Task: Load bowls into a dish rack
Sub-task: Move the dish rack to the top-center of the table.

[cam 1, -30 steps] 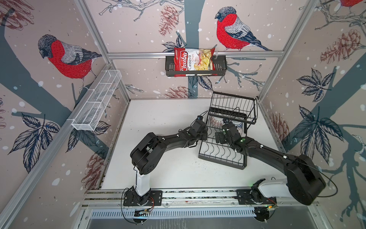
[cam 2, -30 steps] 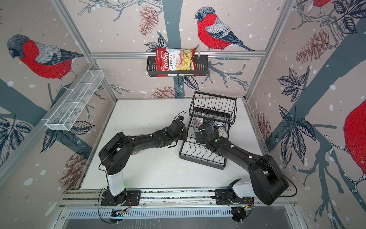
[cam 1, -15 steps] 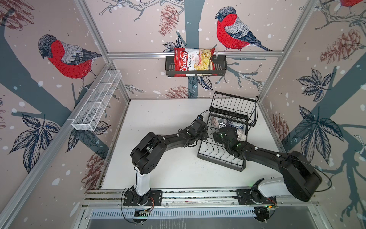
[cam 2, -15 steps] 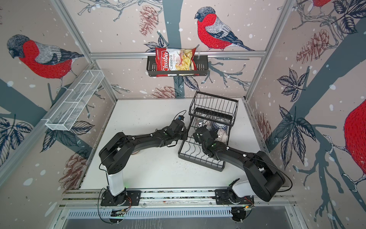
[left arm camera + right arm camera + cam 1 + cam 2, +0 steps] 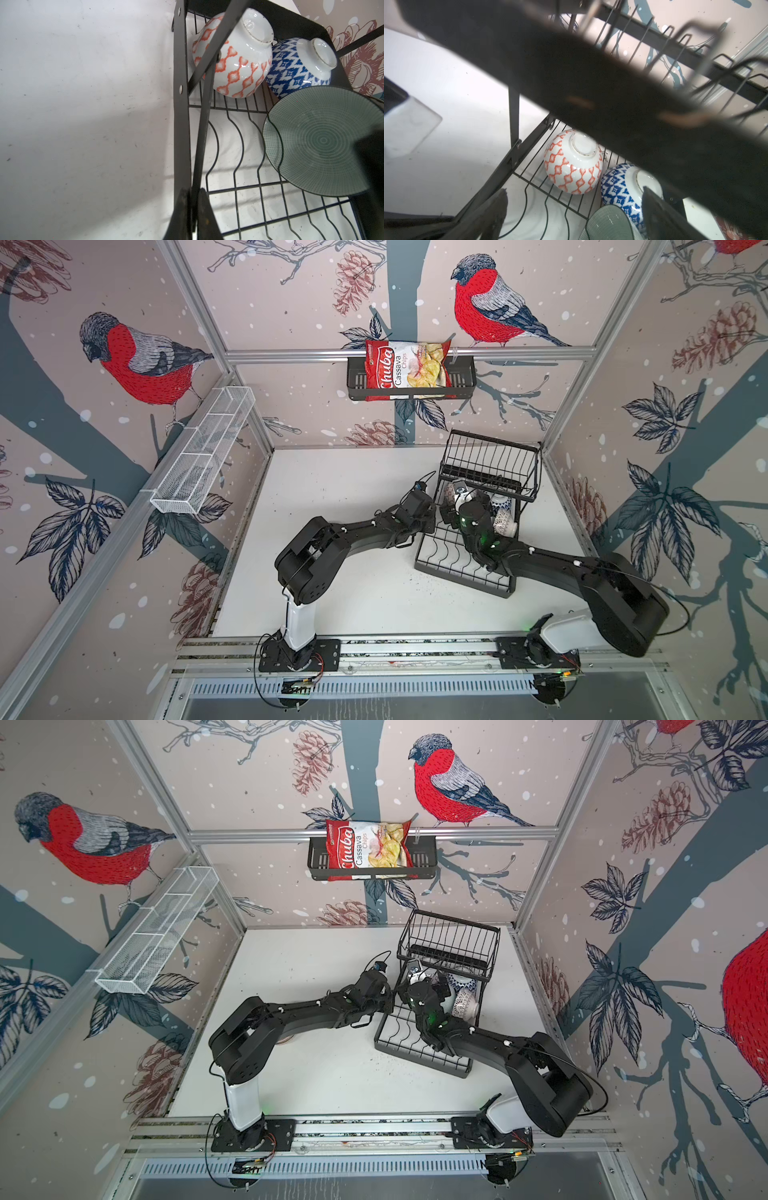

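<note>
Bullfinch wallpaper (image 5: pixel 137 360) is seen on all sides of a white bench (image 5: pixel 353 489), where a black wire dish rack (image 5: pixel 457 581) is set at an angle toward the far right corner, its raised basket (image 5: pixel 490 456) turned to the back edge. Both arms are stretched from the near edge to the rack. The left gripper (image 5: pixel 193 195) is shown closed tight on a thin slanted strut (image 5: pixel 204 116) at the rack's left side. The right gripper (image 5: pixel 575 190) is held under the raised basket with its fingers (image 5: pixel 656 209) spread wide; nothing is clamped between them. A green-ringed plate (image 5: pixel 311 141) is caught standing on its edge over the wavy dividers (image 5: pixel 236 145), between those fingers, close beside one and well apart from the other; whether it is touched cannot be told. Two bowls are pictured on the flat base beneath the basket, at the rack's far end: an orange-red diamond bowl (image 5: pixel 234 62) and a blue-patterned bowl (image 5: pixel 291 74), both tipped with their foot rings upward and pressed side by side. A grey-patterned bowl (image 5: pixel 505 522) (image 5: pixel 464 1006) is made out on its side along the rack's right edge in both top views. On the back wall, a bag of cassava chips (image 5: pixel 405 369) is kept in a black basket (image 5: pixel 465 379), and a long white mesh tray (image 5: pixel 203 456) is fixed to the left wall.
</note>
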Motion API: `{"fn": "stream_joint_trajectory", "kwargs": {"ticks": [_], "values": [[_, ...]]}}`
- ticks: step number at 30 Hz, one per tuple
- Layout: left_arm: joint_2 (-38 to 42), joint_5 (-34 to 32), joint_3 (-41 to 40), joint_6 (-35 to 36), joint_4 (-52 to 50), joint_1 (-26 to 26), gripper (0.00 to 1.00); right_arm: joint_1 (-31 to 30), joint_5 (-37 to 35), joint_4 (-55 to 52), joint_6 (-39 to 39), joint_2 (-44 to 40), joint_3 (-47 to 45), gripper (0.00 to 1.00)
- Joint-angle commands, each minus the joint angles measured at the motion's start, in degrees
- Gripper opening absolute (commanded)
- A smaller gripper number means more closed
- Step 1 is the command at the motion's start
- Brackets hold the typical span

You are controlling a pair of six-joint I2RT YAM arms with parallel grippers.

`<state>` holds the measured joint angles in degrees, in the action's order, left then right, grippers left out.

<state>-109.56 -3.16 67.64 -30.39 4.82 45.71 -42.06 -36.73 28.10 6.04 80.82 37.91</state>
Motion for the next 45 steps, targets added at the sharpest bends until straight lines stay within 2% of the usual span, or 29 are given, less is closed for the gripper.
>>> {"fn": "stream_joint_trajectory", "kwargs": {"ticks": [1,11,16,19,23,28,34,45], "values": [[-0.8,-2.8,-0.9,-3.3,-10.1,-0.8,0.00,0.0,3.0,-0.1,-4.0,-2.6,0.3,1.00],[-0.9,-1.9,-1.1,-3.3,-9.3,-1.5,0.00,3.6,14.8,-18.5,-21.1,-9.5,6.2,1.00],[-1.3,-1.6,-1.0,-3.2,-9.2,-1.7,0.00,4.5,17.9,-27.3,-26.2,-12.6,9.4,1.00],[-1.4,-1.6,-1.1,-3.3,-9.0,-1.8,0.00,4.8,17.5,-31.6,-28.9,-15.4,11.0,0.99],[-1.4,-1.4,-1.4,-3.4,-8.7,-2.1,0.00,5.6,18.0,-32.0,-30.5,-20.1,10.9,0.99],[-1.8,-1.6,-1.3,-3.3,-8.7,-2.8,0.00,6.4,16.6,-33.6,-31.0,-23.5,12.8,0.97],[-1.5,-2.3,-1.8,-3.2,-8.7,-3.9,0.00,8.1,10.0,-36.3,-30.6,-23.8,16.2,0.93],[0.0,-4.0,-3.9,-3.4,-8.8,-5.9,0.00,15.5,2.0,-38.0,-31.3,-22.5,19.1,0.90]]}}
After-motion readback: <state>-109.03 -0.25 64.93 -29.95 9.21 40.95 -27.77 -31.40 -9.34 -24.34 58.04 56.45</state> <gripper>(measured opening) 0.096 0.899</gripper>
